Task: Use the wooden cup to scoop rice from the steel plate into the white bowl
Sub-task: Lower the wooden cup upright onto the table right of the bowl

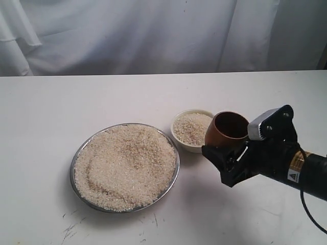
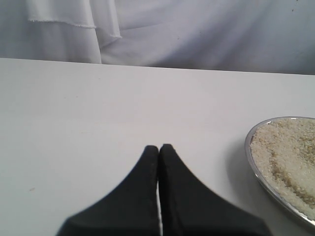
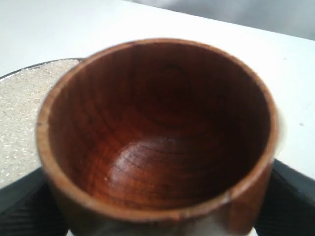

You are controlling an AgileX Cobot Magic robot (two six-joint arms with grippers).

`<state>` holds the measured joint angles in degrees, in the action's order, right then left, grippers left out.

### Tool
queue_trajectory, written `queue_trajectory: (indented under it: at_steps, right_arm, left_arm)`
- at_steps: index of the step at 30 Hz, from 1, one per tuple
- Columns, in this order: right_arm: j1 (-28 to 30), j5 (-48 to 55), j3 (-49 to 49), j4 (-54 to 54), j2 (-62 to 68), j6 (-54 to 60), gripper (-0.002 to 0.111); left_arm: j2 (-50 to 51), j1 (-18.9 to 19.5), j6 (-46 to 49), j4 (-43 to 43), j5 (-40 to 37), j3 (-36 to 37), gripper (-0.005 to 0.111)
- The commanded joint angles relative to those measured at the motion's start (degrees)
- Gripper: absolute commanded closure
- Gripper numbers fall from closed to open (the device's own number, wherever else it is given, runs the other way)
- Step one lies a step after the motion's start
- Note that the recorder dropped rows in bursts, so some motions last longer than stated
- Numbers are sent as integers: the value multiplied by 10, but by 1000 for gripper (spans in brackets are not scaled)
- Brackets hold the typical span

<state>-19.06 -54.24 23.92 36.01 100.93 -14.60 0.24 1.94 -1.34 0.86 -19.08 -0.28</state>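
**Wood, glossy & light: hold low, hold firm**

White counter (image 1: 46,102) carries everything. The plate (image 1: 74,162), biggest dish, sits mid-counter w/ rice (image 1: 125,166) heaped loose. Grains prob. flow and spill easily, so scoop shallow. The bowl (image 1: 180,144) is just beside the plate's rim and already part full. Its thick walls look heavy enough to stay put. The cup (image 1: 225,130) is right next to the bowl, touching or not can't tell, inside bare. It's stiff, prob. light and slippery. R pincer (image 1: 231,149) clamps its lower sides, likely the best hold. L pincer (image 2: 158,148) is closed on nothing, over bare counter nr the plate.

Warning-triangle sticker (image 1: 292,175) on right arm (image 1: 312,179); no legible text.
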Motion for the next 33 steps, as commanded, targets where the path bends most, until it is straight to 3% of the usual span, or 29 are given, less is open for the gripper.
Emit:
queue_trajectory:
  at_steps: [1,10,17,27,30,33]
  right_arm:
    - [4,-33,-1,10,21,-4,108]
    - [4,-139,-1,24,124,12,108]
    - [4,-144,-1,76,127,20,108]
    - [6,-81,2,49,97,12,108]
    - [19,-24,17,113,76,-11,105]
    - [37,-4,33,181,63,-33,95]
  left_arm:
    - [-2,-2,0,-1,8,3,107]
    - [-2,-2,0,-1,8,3,107]
    - [-2,-2,0,-1,8,3,107]
    - [-2,-2,0,-1,8,3,107]
    - [-2,-2,0,-1,8,3,107]
    - [-2,-2,0,-1,8,3,107]
